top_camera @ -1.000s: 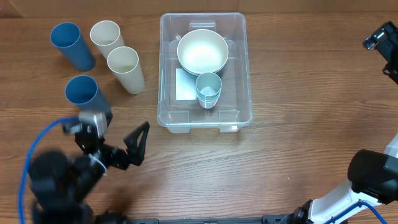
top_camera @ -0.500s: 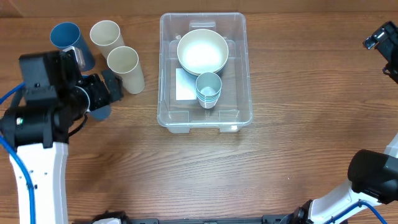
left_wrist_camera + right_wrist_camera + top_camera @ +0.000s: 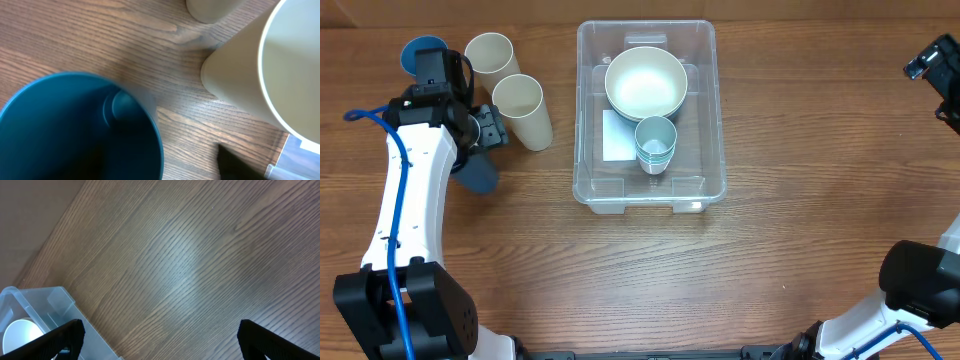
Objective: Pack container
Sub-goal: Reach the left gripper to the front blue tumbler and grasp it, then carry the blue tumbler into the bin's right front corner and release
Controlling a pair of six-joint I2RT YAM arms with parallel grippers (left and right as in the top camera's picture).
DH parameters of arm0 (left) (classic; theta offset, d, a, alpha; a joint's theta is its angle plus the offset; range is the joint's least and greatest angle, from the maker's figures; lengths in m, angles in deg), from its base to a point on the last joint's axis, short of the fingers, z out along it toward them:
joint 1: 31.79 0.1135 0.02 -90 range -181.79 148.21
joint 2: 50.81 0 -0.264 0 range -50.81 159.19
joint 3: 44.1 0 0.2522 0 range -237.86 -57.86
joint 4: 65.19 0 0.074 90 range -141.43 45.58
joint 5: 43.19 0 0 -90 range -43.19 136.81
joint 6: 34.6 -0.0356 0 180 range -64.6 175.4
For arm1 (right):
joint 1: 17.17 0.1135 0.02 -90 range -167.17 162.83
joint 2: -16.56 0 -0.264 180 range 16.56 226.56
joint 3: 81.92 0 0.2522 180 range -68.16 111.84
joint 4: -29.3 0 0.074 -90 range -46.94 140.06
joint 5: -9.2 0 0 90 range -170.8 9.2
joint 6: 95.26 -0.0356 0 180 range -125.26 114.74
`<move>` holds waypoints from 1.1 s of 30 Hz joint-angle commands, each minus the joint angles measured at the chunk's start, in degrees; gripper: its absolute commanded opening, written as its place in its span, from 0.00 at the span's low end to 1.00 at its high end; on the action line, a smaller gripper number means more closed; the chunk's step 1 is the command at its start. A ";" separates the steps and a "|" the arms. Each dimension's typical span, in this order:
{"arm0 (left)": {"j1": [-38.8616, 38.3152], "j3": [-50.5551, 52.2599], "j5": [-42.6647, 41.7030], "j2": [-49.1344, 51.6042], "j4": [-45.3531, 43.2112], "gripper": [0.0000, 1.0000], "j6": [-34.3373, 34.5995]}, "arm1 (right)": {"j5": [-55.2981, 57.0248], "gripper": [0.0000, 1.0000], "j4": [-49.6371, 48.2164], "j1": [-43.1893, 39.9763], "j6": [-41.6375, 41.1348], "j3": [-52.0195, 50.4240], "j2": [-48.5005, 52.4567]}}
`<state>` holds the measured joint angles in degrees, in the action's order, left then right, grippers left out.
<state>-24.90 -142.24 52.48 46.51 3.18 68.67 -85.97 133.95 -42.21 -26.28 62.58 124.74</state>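
Observation:
The clear container (image 3: 712, 110) stands at the table's middle and holds a white bowl (image 3: 645, 82) and a stack of light-blue cups (image 3: 655, 143). My left gripper (image 3: 480, 135) is open over the nearer blue cup (image 3: 478, 176). In the left wrist view the cup's mouth (image 3: 75, 130) fills the lower left. One dark finger (image 3: 235, 162) shows outside its rim and the other is lost in the dark inside. My right gripper (image 3: 172, 337) is open and empty above bare table, at the far right in the overhead view (image 3: 932, 60).
A second blue cup (image 3: 420, 52) and two cream cups (image 3: 490, 55) (image 3: 523, 108) stand at the back left. The nearer cream cup (image 3: 265, 70) is close to the right of my left gripper. The container's corner (image 3: 30, 310) shows in the right wrist view.
My left arm has turned, come down and moved a short way back from just in front of the cups at the left and now sits over the nearer blue cup. The right arm has not moved.

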 commanded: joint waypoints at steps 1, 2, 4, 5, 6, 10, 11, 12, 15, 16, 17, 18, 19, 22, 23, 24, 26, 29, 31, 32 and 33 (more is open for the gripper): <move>0.22 -0.70 0.24 -0.11 -0.20 0.30 -0.61 | -0.07 1.00 -0.31 0.11 -0.46 1.22 -0.76; 0.22 -0.70 0.24 -0.11 0.15 0.13 -0.35 | -0.04 1.00 -0.31 0.11 -0.46 1.22 -0.79; 0.22 -0.70 0.26 -0.11 0.85 0.04 -0.28 | -0.04 1.00 -0.31 0.11 -0.46 1.22 -0.79; 0.22 -0.70 0.26 -0.11 1.18 0.04 0.35 | -0.07 1.00 -0.31 0.11 -0.46 1.22 -0.76; 0.22 -0.70 0.26 -0.11 1.73 0.04 0.94 | -0.04 1.00 -0.31 0.11 -0.46 1.22 -0.76; 0.20 -1.73 0.22 -0.66 5.66 0.04 1.95 | -0.07 1.00 -0.31 0.11 -0.46 1.22 -0.79; 0.20 -2.89 -0.04 -1.05 7.26 0.04 2.01 | -0.04 1.00 -0.31 0.11 -0.46 1.22 -0.76; 0.20 -4.63 -0.52 -1.53 9.11 0.04 1.99 | -0.07 1.00 -0.31 0.11 -0.46 1.22 -0.76; 0.20 -12.90 -2.82 -4.79 15.50 0.04 1.99 | -0.04 1.00 -0.31 0.11 -0.46 1.22 -0.79; 0.20 -14.93 -3.26 -5.99 16.90 0.04 1.97 | -0.07 1.00 -0.31 0.11 -0.46 1.22 -0.79; 0.15 -17.68 -4.68 -8.09 18.64 0.04 1.62 | -0.04 1.00 -0.31 0.11 -0.46 1.22 -0.79; -0.28 -19.19 -6.84 -10.23 19.21 0.04 -0.04 | -0.07 1.00 -0.31 0.11 -0.46 1.22 -0.79; -1.07 -20.02 -9.42 -12.79 19.19 0.04 -1.86 | -0.07 1.00 -0.31 0.11 -0.46 1.22 -0.79; -6.99 -20.37 -16.17 -20.68 16.02 0.04 -5.40 | -0.04 1.00 -0.31 0.11 -0.46 1.22 -0.79; -11.21 -20.37 -18.23 -22.97 13.81 0.04 -6.71 | -0.07 1.00 -0.31 0.11 -0.46 1.22 -0.79; -15.17 -20.37 -19.37 -24.11 12.00 0.04 -7.54 | -0.04 1.00 -0.31 0.11 -0.46 1.22 -0.79; -24.44 -20.35 -19.71 -24.52 8.24 0.04 -9.94 | -0.04 1.00 -0.31 0.11 -0.46 1.22 -0.79; -35.87 -20.35 -19.65 -21.55 3.63 0.04 -15.28 | -0.07 1.00 -0.31 0.11 -0.46 1.22 -0.79; -41.75 -20.35 -19.65 -17.03 1.09 0.04 -17.27 | -0.04 1.00 -0.31 0.11 -0.46 1.22 -0.79; -43.67 -20.35 -19.65 -14.47 0.48 0.04 -17.66 | -0.04 1.00 -0.31 0.11 -0.46 1.22 -0.79; -44.92 -20.35 -19.67 -11.93 0.13 0.04 -18.05 | -0.04 1.00 -0.31 0.11 -0.46 1.22 -0.79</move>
<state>-65.99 -161.85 33.73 28.39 4.50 54.71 -85.95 133.95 -42.19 -26.25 62.58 124.74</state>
